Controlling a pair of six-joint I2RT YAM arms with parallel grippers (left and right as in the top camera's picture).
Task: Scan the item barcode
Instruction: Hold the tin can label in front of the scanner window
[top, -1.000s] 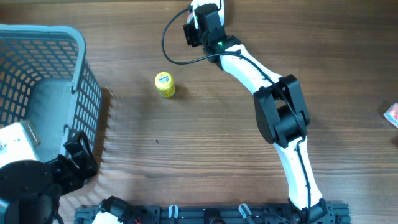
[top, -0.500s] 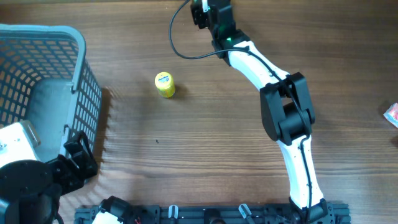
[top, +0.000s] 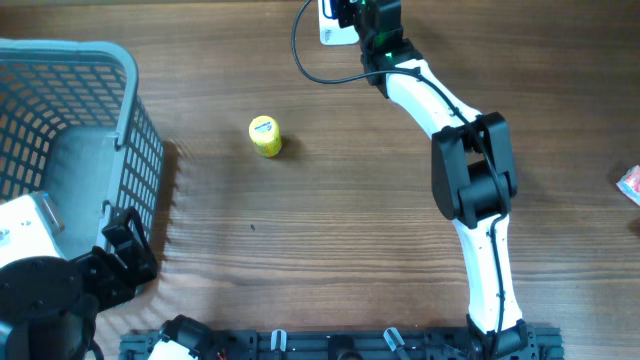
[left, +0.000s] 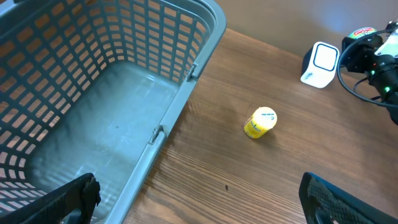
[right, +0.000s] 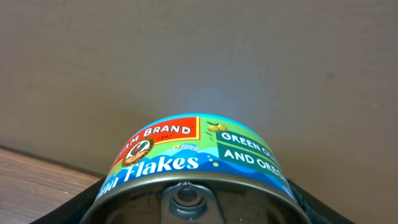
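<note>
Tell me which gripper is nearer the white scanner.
Right. The right gripper, holding a can, is just beside the scanner; the left gripper hangs open far off, next to the basket.

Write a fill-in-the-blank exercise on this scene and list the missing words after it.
The right end effector holds a can whose blue band reads ____ in big white letters. The small bottle is coloured ____. The scanner beside the can is ____. The basket stands at the overhead view's ____ edge.
Missing words: Flakes; yellow; white; left.
</note>
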